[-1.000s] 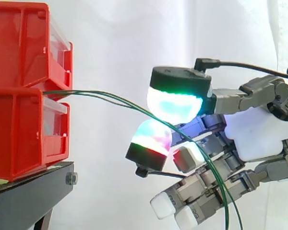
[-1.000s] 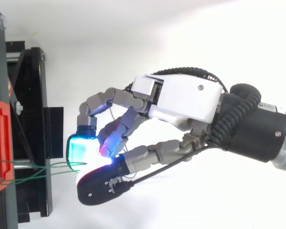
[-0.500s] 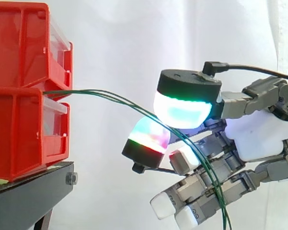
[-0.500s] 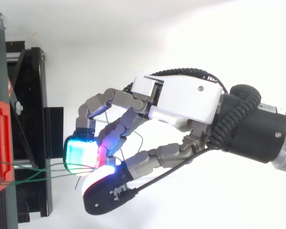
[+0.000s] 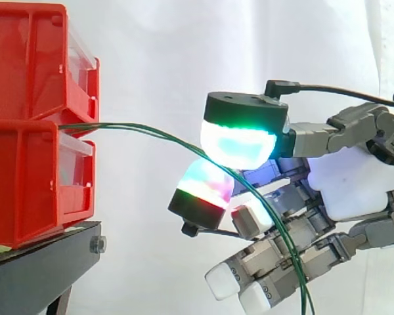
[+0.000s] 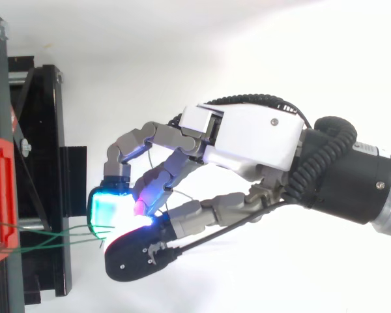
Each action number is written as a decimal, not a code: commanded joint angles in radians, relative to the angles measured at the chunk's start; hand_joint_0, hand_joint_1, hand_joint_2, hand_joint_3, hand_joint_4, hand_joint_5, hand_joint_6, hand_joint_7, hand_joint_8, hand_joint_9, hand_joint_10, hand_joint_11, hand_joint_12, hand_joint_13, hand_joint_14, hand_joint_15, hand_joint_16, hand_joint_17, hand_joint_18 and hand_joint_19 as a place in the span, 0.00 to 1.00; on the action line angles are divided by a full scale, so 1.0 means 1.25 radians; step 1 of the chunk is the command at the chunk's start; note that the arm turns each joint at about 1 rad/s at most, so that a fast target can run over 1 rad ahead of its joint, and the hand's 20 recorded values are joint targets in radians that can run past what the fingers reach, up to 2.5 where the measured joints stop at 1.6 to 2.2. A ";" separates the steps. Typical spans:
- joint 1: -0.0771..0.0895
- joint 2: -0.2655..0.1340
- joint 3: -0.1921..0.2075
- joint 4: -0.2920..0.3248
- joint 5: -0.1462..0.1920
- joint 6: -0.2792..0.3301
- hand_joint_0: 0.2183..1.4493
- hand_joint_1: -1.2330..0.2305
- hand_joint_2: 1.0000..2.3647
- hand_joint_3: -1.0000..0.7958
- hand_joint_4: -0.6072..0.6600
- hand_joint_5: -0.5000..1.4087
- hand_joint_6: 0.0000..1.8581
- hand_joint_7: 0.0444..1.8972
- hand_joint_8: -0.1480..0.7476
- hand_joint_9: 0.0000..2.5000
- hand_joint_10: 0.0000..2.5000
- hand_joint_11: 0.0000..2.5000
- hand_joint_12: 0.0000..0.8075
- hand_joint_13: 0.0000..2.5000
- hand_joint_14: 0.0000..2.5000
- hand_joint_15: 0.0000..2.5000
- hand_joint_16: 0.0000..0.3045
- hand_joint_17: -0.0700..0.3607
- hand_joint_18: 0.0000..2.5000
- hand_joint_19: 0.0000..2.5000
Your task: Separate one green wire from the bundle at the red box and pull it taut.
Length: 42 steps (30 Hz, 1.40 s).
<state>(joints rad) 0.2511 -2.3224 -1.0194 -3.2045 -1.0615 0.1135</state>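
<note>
Side view: green wires [image 5: 151,131] leave the gap between the stacked red bins [image 5: 20,177] on the black stand [image 5: 39,269], arc right and downward, slack, not taut. The hand [image 6: 247,137] has curled fingers; two glowing pads [image 5: 240,144] are closed together on both wires just right of the bins.

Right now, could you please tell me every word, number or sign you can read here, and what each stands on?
None: there is no readable print on the red bins, the stand, the hand or the green wires.
</note>
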 commanded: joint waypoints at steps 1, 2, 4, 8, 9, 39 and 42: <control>0.000 0.000 0.001 0.000 0.000 0.000 0.39 0.23 0.01 0.35 0.42 0.18 0.49 0.55 0.42 0.45 0.01 0.33 0.40 0.29 0.01 0.17 0.15 0.40 0.23 0.18; 0.000 0.000 0.001 0.000 0.000 0.000 0.39 0.23 0.01 0.35 0.42 0.18 0.49 0.55 0.42 0.45 0.01 0.33 0.41 0.29 0.01 0.17 0.15 0.40 0.23 0.18; -0.001 0.000 0.001 0.000 0.000 -0.001 0.40 0.21 0.01 0.33 0.42 0.18 0.49 0.52 0.41 0.44 0.01 0.33 0.40 0.29 0.01 0.17 0.15 0.40 0.23 0.18; 0.000 0.000 0.001 0.000 0.000 0.000 0.42 0.19 0.00 0.29 0.43 0.18 0.49 0.51 0.40 0.44 0.01 0.33 0.39 0.29 0.01 0.17 0.15 0.40 0.23 0.17; 0.000 0.000 0.001 0.000 0.000 0.000 0.42 0.17 0.00 0.28 0.44 0.18 0.49 0.52 0.41 0.44 0.01 0.33 0.40 0.29 0.01 0.17 0.15 0.40 0.23 0.17; -0.003 0.000 0.010 -0.001 -0.001 0.000 0.36 0.21 0.00 0.31 0.47 0.19 0.49 0.52 0.42 0.45 0.01 0.33 0.40 0.29 0.01 0.17 0.15 0.40 0.23 0.19; -0.003 0.000 0.010 -0.001 -0.001 0.000 0.35 0.21 0.00 0.28 0.50 0.18 0.48 0.52 0.41 0.44 0.01 0.33 0.40 0.29 0.01 0.17 0.15 0.40 0.23 0.19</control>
<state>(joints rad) 0.2473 -2.3224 -1.0056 -3.2060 -1.0630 0.1131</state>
